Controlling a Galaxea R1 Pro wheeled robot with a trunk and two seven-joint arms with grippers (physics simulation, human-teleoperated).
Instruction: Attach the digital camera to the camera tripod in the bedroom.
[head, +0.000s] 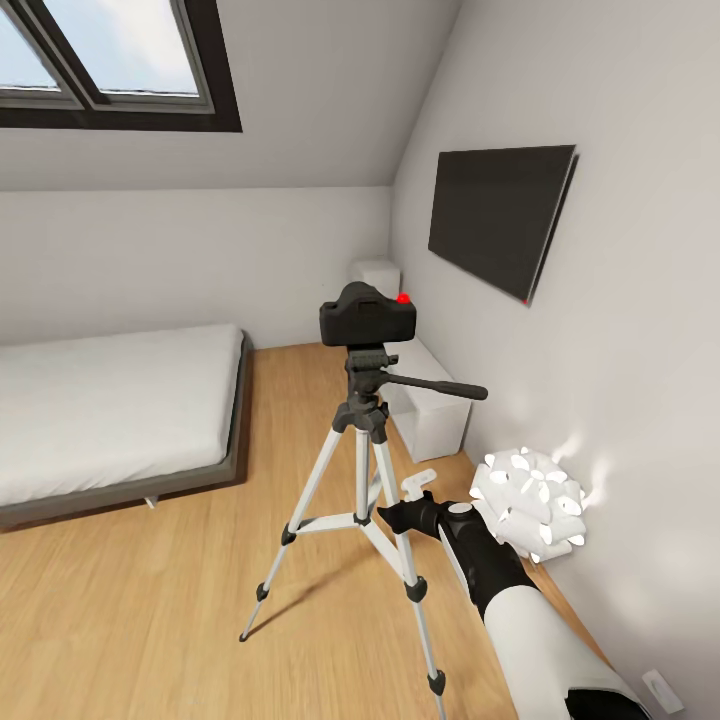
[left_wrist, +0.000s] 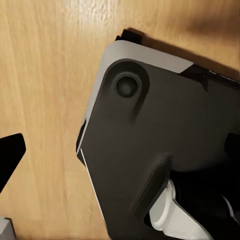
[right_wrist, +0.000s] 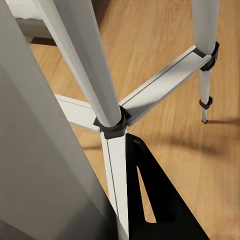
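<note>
The digital camera, black and boxy with a red dot on top, sits on the head of the camera tripod, which stands on the wood floor of the bedroom. The tripod's black pan handle points right. My right gripper hovers low beside the tripod's right-hand leg, well below the camera. In the right wrist view one black finger shows right against a silver leg and its brace; the other finger is hidden. My left gripper's fingertip hangs at the frame's edge, spread wide over the floor, holding nothing.
A low grey platform bed lies left. A dark screen hangs on the right wall above a white bench and a white bow-like ornament. The skylight is overhead. My dark base shows in the left wrist view.
</note>
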